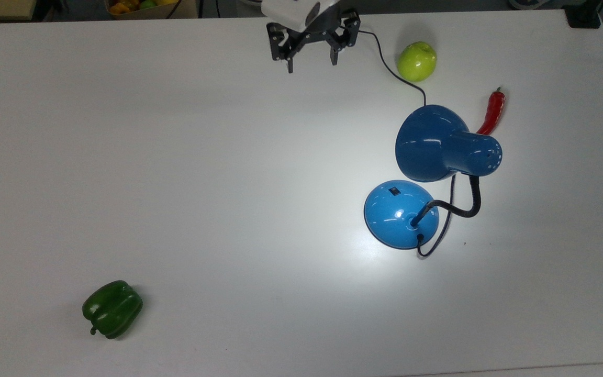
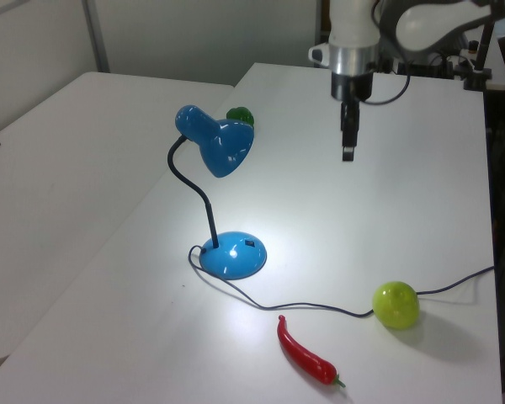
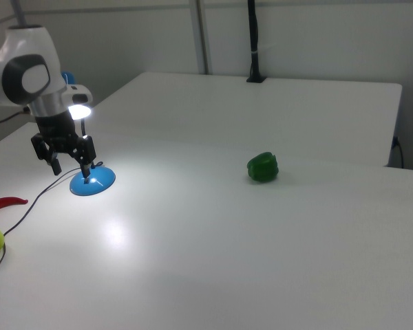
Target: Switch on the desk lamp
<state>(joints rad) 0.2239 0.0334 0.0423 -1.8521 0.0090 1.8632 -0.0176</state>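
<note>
A glossy blue desk lamp [image 1: 422, 178] is seen lit on the white worktop [image 1: 202, 183], its domed base [image 1: 398, 213] ringed by glare, black neck bent, shade tipped downward. Farther back, well apart, the gripper [image 1: 312, 58] is held with jaws released.

Gripper [image 3: 71, 167] fingers spread, above desk [image 3: 261, 247] near its left edge, before lit desk lamp [image 3: 92, 181]. Green pepper [image 3: 263, 167] mid-desk.

white table [image 1: 176, 157], desk lamp [image 1: 401, 214] (lit), apple [image 1: 416, 61], peppers
</note>
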